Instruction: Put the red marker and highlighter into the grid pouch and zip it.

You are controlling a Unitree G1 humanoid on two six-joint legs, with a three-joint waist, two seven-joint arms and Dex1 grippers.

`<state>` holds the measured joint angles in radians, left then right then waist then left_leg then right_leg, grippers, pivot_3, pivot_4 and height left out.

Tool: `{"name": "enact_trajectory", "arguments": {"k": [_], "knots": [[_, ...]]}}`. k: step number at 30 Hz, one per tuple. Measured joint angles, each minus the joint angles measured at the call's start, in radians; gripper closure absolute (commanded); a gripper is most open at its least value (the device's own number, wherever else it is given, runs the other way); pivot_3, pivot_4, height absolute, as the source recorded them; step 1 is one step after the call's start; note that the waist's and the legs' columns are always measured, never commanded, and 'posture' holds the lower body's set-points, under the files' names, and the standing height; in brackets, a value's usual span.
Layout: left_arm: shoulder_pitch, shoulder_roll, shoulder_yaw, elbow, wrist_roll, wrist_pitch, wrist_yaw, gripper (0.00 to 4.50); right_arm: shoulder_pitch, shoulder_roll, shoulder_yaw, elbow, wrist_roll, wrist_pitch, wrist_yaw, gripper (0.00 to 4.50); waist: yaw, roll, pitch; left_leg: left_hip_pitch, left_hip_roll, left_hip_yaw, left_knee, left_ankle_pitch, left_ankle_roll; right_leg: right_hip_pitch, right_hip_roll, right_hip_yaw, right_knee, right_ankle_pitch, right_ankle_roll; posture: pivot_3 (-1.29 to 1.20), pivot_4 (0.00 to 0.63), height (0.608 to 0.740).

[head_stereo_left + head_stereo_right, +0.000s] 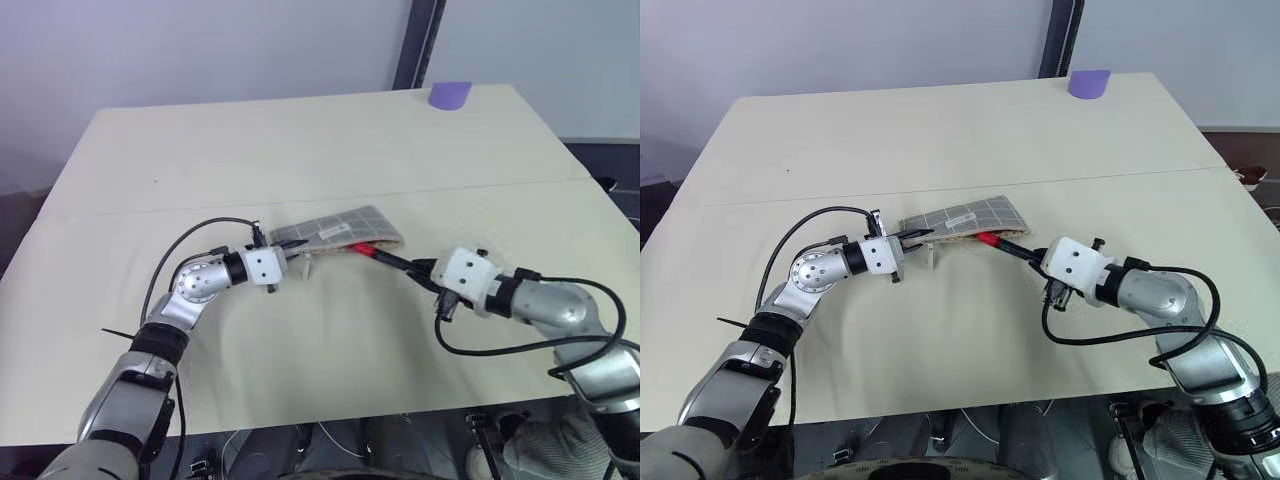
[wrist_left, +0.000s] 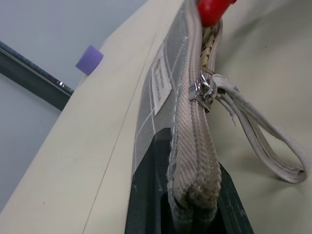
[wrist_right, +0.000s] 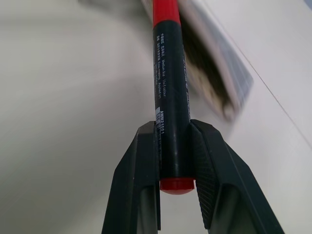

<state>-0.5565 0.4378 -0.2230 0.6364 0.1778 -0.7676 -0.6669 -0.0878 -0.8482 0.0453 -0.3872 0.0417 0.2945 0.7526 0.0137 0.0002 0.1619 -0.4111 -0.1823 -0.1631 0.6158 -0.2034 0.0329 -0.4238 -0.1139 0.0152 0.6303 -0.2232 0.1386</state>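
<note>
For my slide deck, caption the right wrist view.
Right end effector grips the slim red-and-black marker, pointing its red cap toward the grey grid fabric pouch.

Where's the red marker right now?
The red marker is clamped in the right gripper, mid-table, its red cap at the open end of the grid pouch, whose other end the left gripper pinches.

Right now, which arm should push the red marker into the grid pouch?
The right. Its gripper already clamps the red marker, aimed at the pouch's open end. The left gripper is busy pinching the grid pouch steady.
</note>
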Motion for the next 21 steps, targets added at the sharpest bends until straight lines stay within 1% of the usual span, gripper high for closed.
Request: {"name": "enact_trajectory", "arguments": {"k": [5,7,10,13,16,18,21], "knots": [[0.0,0.001,0.0,0.0,0.003,-0.003,-0.003,4.5,-0.032,0.011,0.017,0.03,-0.041,-0.016,-0.004,4.1,-0.001,0.0,0.0,0.0,0.0,0.0,0.0,0.0,0.0,0.0,0.0,0.0,0.0,0.0,0.0,0.0,0.15,0.74],[0.001,0.0,-0.001,-0.005,0.003,-0.005,-0.009,4.5,-0.075,0.045,0.029,0.039,-0.05,-0.018,-0.014,4.1,-0.001,0.0,0.0,0.0,0.0,0.0,0.0,0.0,0.0,0.0,0.0,0.0,0.0,0.0,0.0,0.0,0.15,0.74],[0.001,0.003,-0.01,-0.023,0.002,-0.007,-0.024,4.5,-0.141,0.078,0.086,0.041,-0.094,-0.038,-0.021,4.1,-0.001,0.0,0.0,0.0,0.0,0.0,0.0,0.0,0.0,0.0,0.0,0.0,0.0,0.0,0.0,0.0,0.15,0.74],[-0.001,0.007,-0.028,-0.035,-0.002,-0.01,-0.054,4.5,-0.202,0.13,0.19,0.052,-0.187,-0.065,-0.034,4.1,-0.001,0.0,0.0,0.0,0.0,0.0,0.0,0.0,0.0,-0.001,0.0,0.0,0.0,0.0,0.0,0.0,0.15,0.74],[0.004,0.017,-0.036,-0.048,-0.009,-0.003,-0.088,4.5,-0.284,0.188,0.286,0.109,-0.303,-0.105,-0.06,4.1,-0.002,0.0,0.0,0.0,0.0,0.001,0.0,0.0,0.0,-0.001,0.001,0.001,0.0,0.0,0.0,0.0,0.15,0.74],[0.004,0.017,-0.037,-0.057,-0.014,0.007,-0.097,4.5,-0.33,0.195,0.327,0.136,-0.375,-0.156,-0.075,4.1,-0.001,0.0,0.0,0.0,0.0,0.0,0.0,0.0,0.0,-0.003,0.002,0.0,0.0,0.0,0.0,0.0,0.15,0.74],[0.003,0.016,-0.034,-0.069,-0.016,0.023,-0.098,4.5,-0.362,0.195,0.35,0.173,-0.452,-0.217,-0.096,4.1,0.001,0.0,0.0,0.001,0.0,0.0,0.0,0.0,-0.001,-0.003,0.002,0.0,0.0,0.0,0.0,0.0,0.15,0.74]]}}
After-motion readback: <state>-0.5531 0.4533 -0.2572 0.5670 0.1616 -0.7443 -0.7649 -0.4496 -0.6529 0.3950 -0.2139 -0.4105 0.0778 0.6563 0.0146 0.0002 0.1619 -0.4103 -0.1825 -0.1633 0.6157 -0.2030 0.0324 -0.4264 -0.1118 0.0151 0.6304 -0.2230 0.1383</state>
